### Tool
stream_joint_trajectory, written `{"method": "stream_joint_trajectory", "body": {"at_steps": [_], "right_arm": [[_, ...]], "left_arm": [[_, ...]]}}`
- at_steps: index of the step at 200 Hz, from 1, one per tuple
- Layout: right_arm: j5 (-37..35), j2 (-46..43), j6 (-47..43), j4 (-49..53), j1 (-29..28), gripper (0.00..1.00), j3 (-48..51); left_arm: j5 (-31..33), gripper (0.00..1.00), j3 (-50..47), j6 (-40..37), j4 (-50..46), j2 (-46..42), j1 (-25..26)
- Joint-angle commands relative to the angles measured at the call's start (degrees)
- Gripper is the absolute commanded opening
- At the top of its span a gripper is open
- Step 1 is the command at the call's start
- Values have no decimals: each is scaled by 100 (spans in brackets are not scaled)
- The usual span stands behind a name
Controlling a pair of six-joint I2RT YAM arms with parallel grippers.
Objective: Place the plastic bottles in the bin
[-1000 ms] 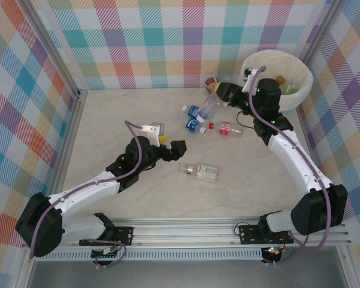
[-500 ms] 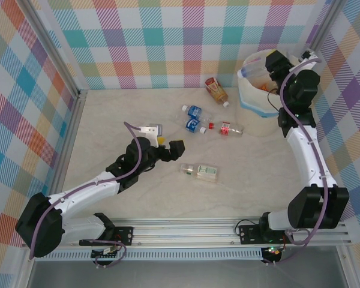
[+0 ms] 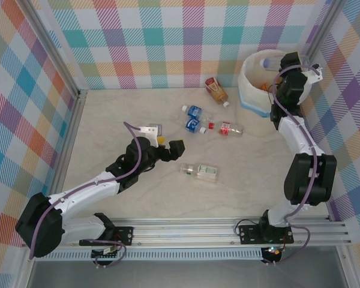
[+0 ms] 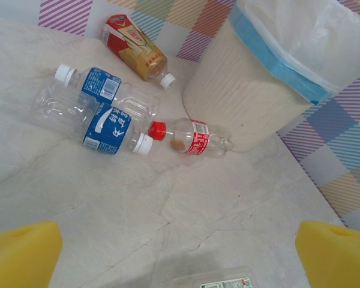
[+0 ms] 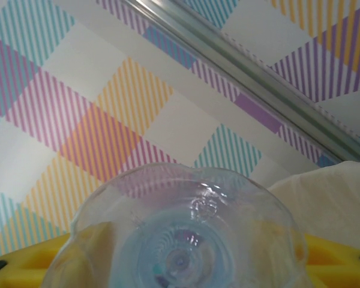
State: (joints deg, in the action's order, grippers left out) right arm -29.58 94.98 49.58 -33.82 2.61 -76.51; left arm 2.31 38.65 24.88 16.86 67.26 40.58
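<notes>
Several plastic bottles lie on the table: a brown-labelled one (image 3: 216, 89) (image 4: 135, 54), two blue-labelled ones (image 3: 194, 111) (image 3: 195, 125) (image 4: 111, 129), a red-capped one (image 3: 230, 129) (image 4: 192, 137) and a green-labelled one (image 3: 200, 171). The cream bin (image 3: 252, 90) (image 4: 246, 90) stands at the far right. My right gripper (image 3: 286, 63) (image 5: 180, 264) hangs over the bin's mouth, opening around a clear bottle (image 3: 267, 62) (image 5: 180, 240) whose base faces the wrist camera. My left gripper (image 3: 170, 144) (image 4: 180, 258) stands open above bare table, just short of the green-labelled bottle.
Checked walls close in the table at the back and on both sides, with a metal post (image 5: 246, 78) beside the bin. The bin's white liner (image 5: 330, 204) shows under the right gripper. Bare table lies between the left gripper and the bottle cluster.
The right arm has swung from the bottle cluster up over the bin, carrying the clear bottle. The left arm has not moved.
</notes>
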Motion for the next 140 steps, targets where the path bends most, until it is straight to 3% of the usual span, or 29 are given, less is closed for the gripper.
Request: {"method": "stream_joint_trajectory", "body": {"at_steps": [1,33,80,108,140], "right_arm": [[-647,133,133,484,12,68,-585],[-626,422,-455,1319,13,90,-1115],[-447,-116,-1131,1846,-54,97,-785],[605,-687,-1918,2205,-75,100,-475],[2274,-1211,-2774,2725,-123,100,-254]], "left_arm": [[95,100,18,99,-82,-66,-68],[155,100,86,172,-310,5,-77],[316,100,71,402,-456,11,-94],[587,100,20,556,-625,66,-111],[735,100,-20,692,-667,214,-188]]}}
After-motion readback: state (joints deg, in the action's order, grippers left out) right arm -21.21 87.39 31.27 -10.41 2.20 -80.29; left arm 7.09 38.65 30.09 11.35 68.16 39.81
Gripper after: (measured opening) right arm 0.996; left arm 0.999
